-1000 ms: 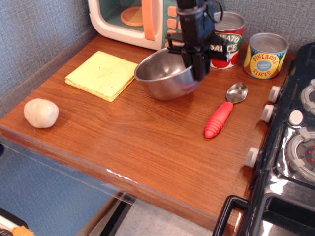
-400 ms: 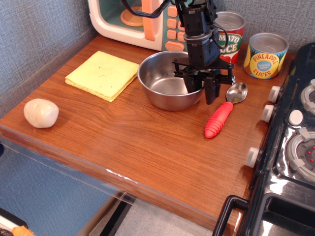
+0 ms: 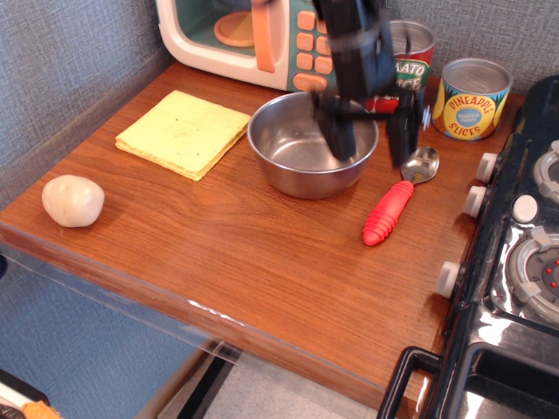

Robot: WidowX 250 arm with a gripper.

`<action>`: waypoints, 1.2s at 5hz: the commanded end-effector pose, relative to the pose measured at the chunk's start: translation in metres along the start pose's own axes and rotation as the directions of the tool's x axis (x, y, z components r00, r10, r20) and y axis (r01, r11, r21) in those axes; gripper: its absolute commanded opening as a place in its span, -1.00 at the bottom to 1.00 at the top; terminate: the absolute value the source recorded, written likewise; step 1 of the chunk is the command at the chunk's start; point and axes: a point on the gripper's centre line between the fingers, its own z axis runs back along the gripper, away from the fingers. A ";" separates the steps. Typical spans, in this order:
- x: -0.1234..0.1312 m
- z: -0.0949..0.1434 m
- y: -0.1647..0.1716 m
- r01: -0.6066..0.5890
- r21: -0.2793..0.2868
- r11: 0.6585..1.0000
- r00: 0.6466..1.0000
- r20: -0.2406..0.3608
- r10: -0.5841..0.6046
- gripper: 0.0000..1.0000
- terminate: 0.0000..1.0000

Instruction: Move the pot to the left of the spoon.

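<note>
The pot, a shiny steel bowl, stands upright on the wooden counter just left of the spoon. The spoon lies with its red ribbed handle toward the front and its silver bowl toward the back. My gripper hangs above the pot's right rim, open wide. One finger is over the inside of the pot, the other is outside, above the spoon's bowl. It holds nothing and is motion-blurred.
A yellow cloth lies left of the pot. A white lump sits near the front left edge. A tomato can and a pineapple can stand behind. A toy microwave is at the back, a stove at right.
The pot was tilted and held off the counter; it has been set down flat and let go. My gripper opened wide and rose above its right rim.
</note>
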 end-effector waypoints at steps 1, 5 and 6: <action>-0.031 0.079 0.006 -0.057 0.112 0.992 0.991 0.127 0.043 1.00 -1.00; -0.048 0.052 0.041 -0.079 0.185 0.980 0.994 0.084 0.065 1.00 -1.00; -0.048 0.052 0.041 -0.079 0.185 0.980 0.994 0.084 0.065 1.00 -1.00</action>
